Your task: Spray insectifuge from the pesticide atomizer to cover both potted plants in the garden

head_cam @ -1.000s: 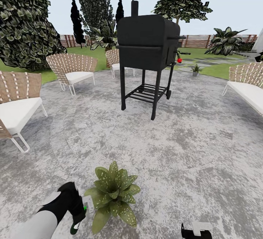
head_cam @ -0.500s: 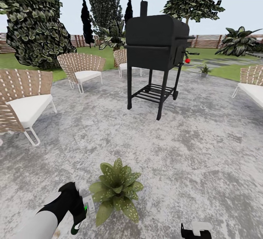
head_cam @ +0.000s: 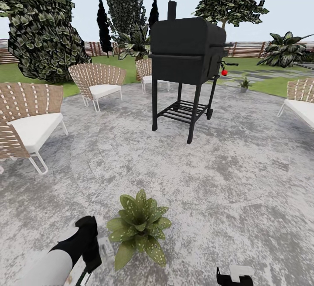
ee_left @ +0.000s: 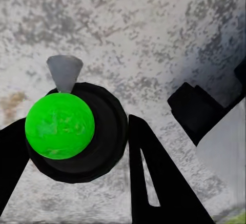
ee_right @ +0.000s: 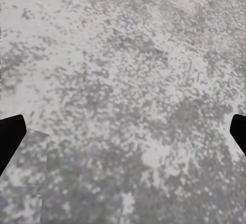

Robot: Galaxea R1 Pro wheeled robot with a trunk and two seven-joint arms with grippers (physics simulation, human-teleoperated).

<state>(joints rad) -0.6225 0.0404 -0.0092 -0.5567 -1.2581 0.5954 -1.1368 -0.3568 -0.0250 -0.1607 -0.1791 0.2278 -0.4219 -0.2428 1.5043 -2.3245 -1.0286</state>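
Here, the pesticide atomizer [ee_left: 66, 126] sits between the two dark fingers of the left tool [ee_left: 77, 147]; in the left wrist view it is seen end-on, a bright green round face inside a dark round body, with a pale grey nozzle pointing away over the stone; the left tool is clamped on it, one finger [ee_left: 154, 183] against either side. In the head view the left tool [head_cam: 87, 251] is at the near left, its black wrist and white forearm low over the ground, just left of a potted plant [head_cam: 138, 227]; the plant is a low rosette of broad pointed green leaves with pale speckles, standing on the round grey mottled patio [head_cam: 218, 181] of the garden.

The right tool [ee_right: 123, 137] hangs over bare stone; its two dark fingertips sit at opposite edges of the right wrist view, spread wide with nothing between them; a bit of that arm [head_cam: 235, 276] shows at the near right in the head view.

Farther off, in the middle of the patio, stands a black grill [head_cam: 187, 59] on legs; woven chairs with white cushions [head_cam: 30, 124] ring the patio at left and right; beyond are lawn, trees [head_cam: 39, 28] and a brown slatted fence [head_cam: 253, 49].
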